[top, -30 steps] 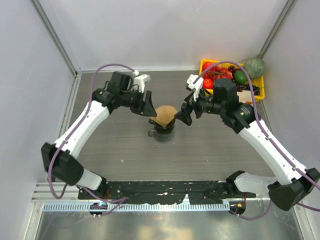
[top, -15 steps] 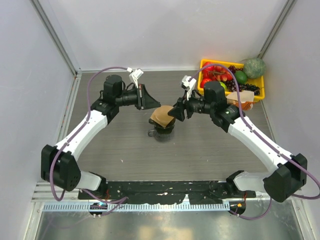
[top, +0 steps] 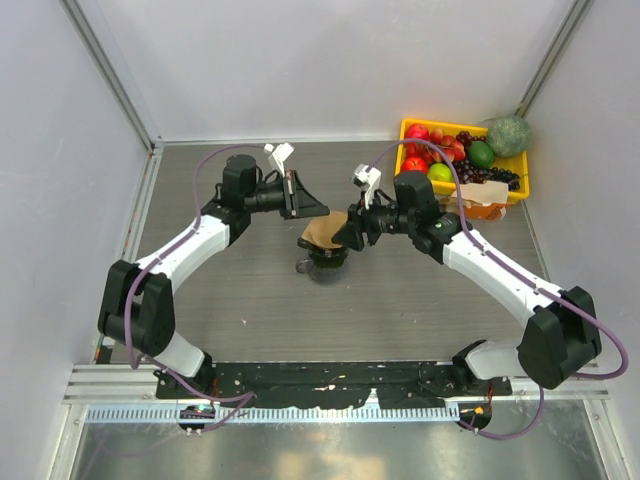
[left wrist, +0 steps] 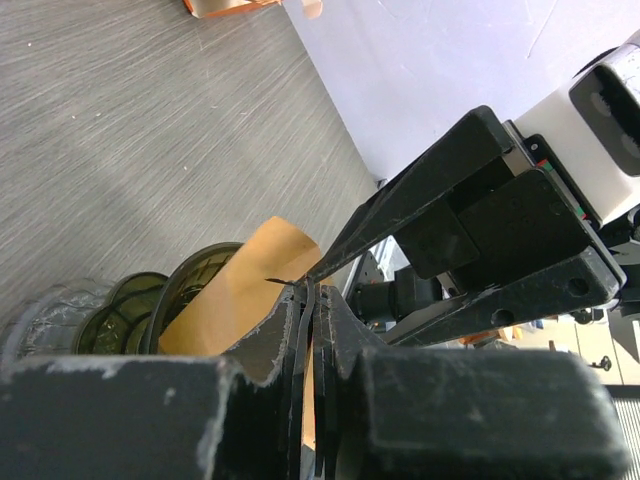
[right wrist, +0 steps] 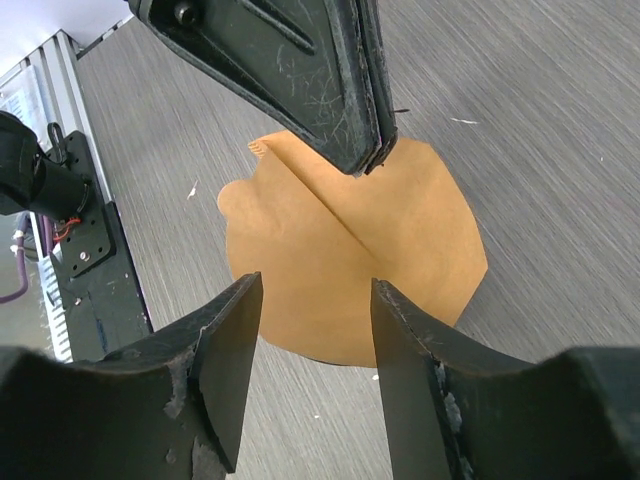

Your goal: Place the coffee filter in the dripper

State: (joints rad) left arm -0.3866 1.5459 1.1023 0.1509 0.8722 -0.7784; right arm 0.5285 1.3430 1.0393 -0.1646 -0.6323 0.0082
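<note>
Top external view: the left pincer (top: 322,212) is clenched on the upper edge of the coffee filter (top: 324,232), and the left wrist view shows a sliver of tan paper between its fingers. The filter stands over the mouth of the dark dripper (top: 325,264) on the table (top: 230,300). The right pincer (top: 347,236) is released, jaws parted at the paper's right side, and a yellow fruit basket (top: 519,166) sits far right.

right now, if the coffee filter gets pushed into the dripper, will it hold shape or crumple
Probably floppy: the coffee filter is thin creased paper, pinched at one edge by the left gripper. Likely very light, so it may spring or shift out of the dripper.
</note>
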